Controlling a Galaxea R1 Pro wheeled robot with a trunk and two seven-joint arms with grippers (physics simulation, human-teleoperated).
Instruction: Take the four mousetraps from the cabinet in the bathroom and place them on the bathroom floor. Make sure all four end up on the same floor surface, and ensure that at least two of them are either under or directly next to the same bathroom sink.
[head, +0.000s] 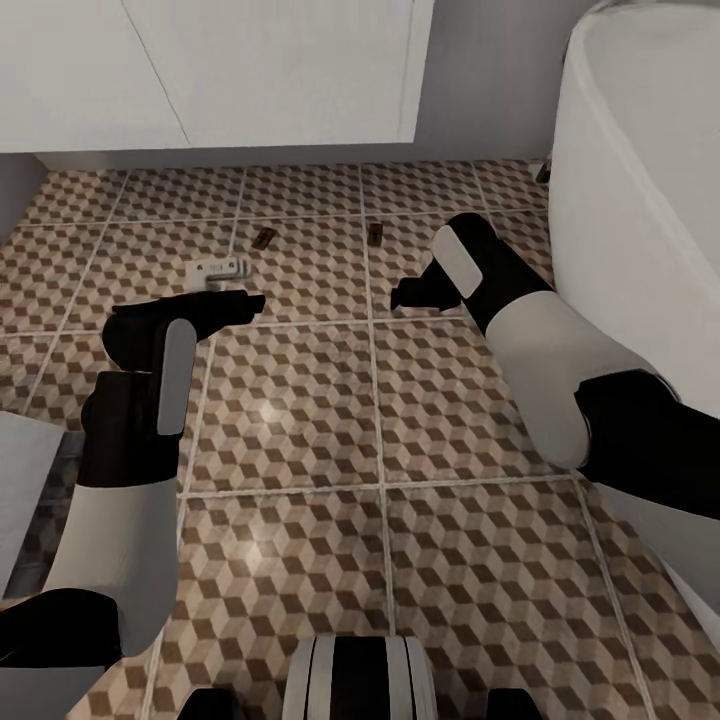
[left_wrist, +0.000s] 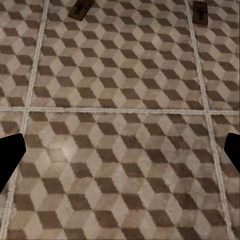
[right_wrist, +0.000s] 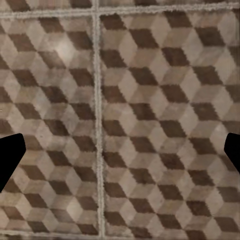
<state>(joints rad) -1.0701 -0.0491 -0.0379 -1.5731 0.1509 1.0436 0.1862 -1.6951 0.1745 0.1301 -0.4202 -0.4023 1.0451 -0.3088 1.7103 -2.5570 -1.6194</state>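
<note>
Two mousetraps lie flat on the bathroom floor (head: 300, 400), just in front of a white unit: one mousetrap (head: 264, 237) on the left and one mousetrap (head: 376, 234) on the right. The left wrist view shows the same left mousetrap (left_wrist: 81, 10) and right mousetrap (left_wrist: 200, 11) well beyond the fingers. My left gripper (head: 250, 300) (left_wrist: 120, 155) hangs open over bare tiles, short of the left trap. The right gripper (head: 400, 295) (right_wrist: 120, 155) is open too, with nothing but tiles between its fingers. The cabinet is in view.
A white flat-fronted unit (head: 250, 70) spans the far wall above the floor. A white bathtub (head: 640, 200) curves along the right. A small white object (head: 215, 270) lies near my left gripper. A tiny brown thing (head: 543, 172) sits by the tub, too small to identify.
</note>
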